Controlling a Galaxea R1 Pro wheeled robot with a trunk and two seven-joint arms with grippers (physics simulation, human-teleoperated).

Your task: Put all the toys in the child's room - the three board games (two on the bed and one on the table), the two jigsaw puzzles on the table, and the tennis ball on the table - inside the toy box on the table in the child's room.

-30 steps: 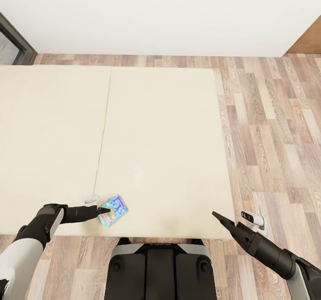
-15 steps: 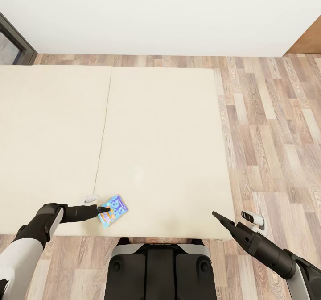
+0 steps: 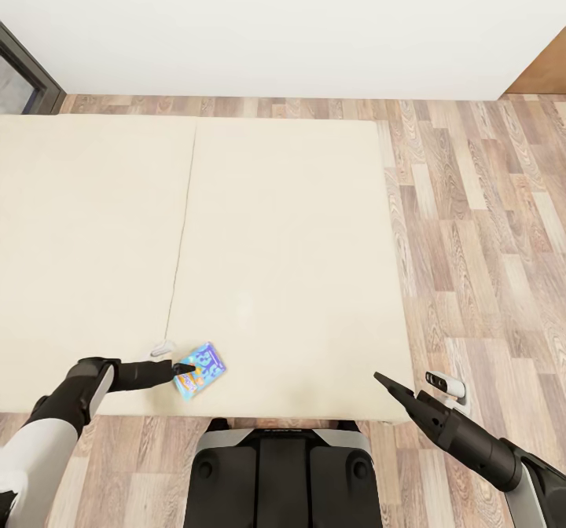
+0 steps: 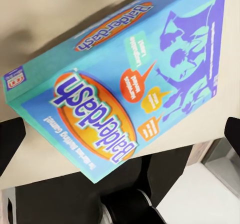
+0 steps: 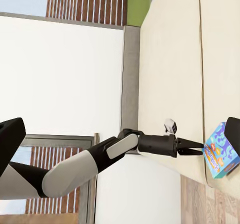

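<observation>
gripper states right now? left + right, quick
Left gripper: open, fingertips at one edge of the blue board game on the bed, not gripping it yet.
Right gripper: cannot tell, holding nothing, over the bed's near corner.

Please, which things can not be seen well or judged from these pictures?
- Whether the left gripper grips the blue game box: head view too small; in the left wrist view the fingers are cut by the edges.
- Box's far corners: cut by the left wrist view's edges.
- Right gripper open or shut: its dark tips merge in the head view.
- Bed's left part: cut by the head view's edge.
</observation>
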